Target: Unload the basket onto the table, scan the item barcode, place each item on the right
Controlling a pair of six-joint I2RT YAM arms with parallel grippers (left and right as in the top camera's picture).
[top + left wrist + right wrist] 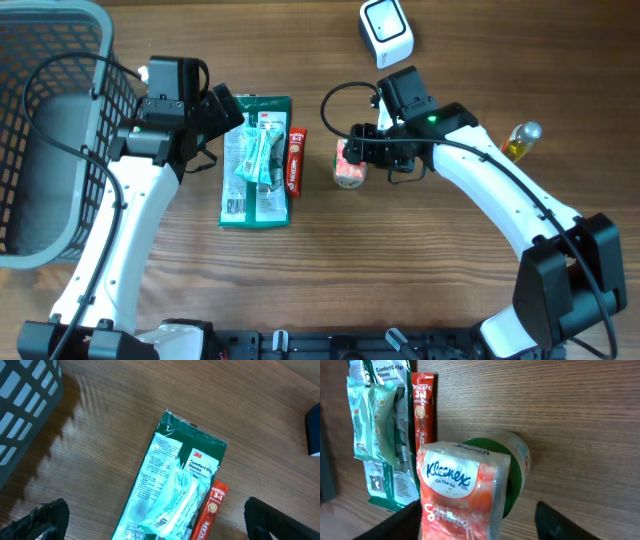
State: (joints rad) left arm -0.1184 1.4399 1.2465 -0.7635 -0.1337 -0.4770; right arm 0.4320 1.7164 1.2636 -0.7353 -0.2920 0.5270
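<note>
1. Right wrist view: the fingers (395, 525) of the right gripper (477, 522) stood apart, one on either side of the tissue pack (462, 495). There was a clear gap between the pack and the finger at the picture's right. The other finger was just beside the pack, and I could not tell whether it touched.
2. The tissue pack lay across a round green-topped tub (517, 460), hiding part of it, on the wooden table (570, 410).
3. Near the pack, a red coffee stick (422, 405) lay just beside a green gloves packet (375, 435).
4. From overhead, the pack sat near the middle of the table. The white scanner (386, 30) stood well apart from it, toward the far edge.
5. The left gripper (160, 522) hung over the gloves packet, with its fingers (42, 522) spread wide and nothing between them.
6. A grey basket (50, 130) stood at the table's left end, and a small yellow bottle (520, 140) lay at its right.
</note>
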